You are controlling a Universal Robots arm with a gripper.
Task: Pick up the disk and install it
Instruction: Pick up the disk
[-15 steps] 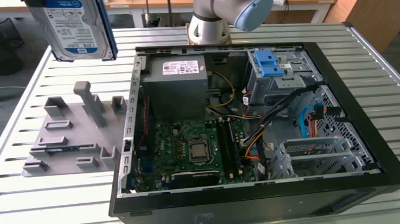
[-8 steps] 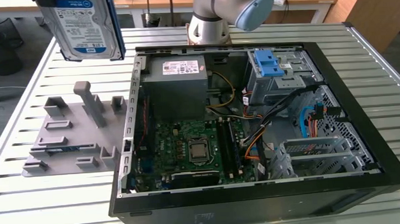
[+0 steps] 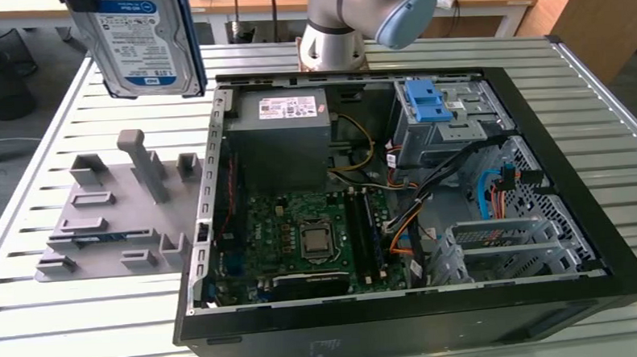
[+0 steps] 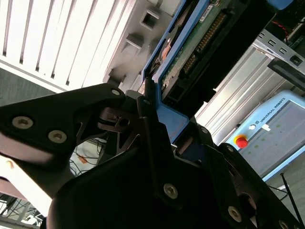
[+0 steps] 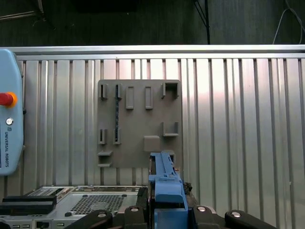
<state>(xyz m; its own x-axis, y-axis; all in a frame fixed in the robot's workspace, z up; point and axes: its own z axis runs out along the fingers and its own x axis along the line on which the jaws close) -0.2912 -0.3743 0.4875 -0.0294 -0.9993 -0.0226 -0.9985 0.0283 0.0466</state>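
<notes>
One slatted metal table point(image 3: 604, 77) carries one open computer case point(image 3: 410, 311) lying on its side with the motherboard up. Just beside the case, on the exterior view's left, lies one grey slotted holder plate point(image 3: 116, 221). The arm's base point(image 3: 334, 33) stands behind the case. The one disk point(image 3: 141, 43) hangs nearly upright in the air over the plate, clear of it, label showing. In the second wrist view the gripper point(image 4: 164, 126) has its fingers point(image 4: 148, 124) pinching the disk's blue carrier edge. The first wrist view looks down past that edge onto the plate, with one teach pendant point(image 5: 9, 129) at the table's side.
</notes>
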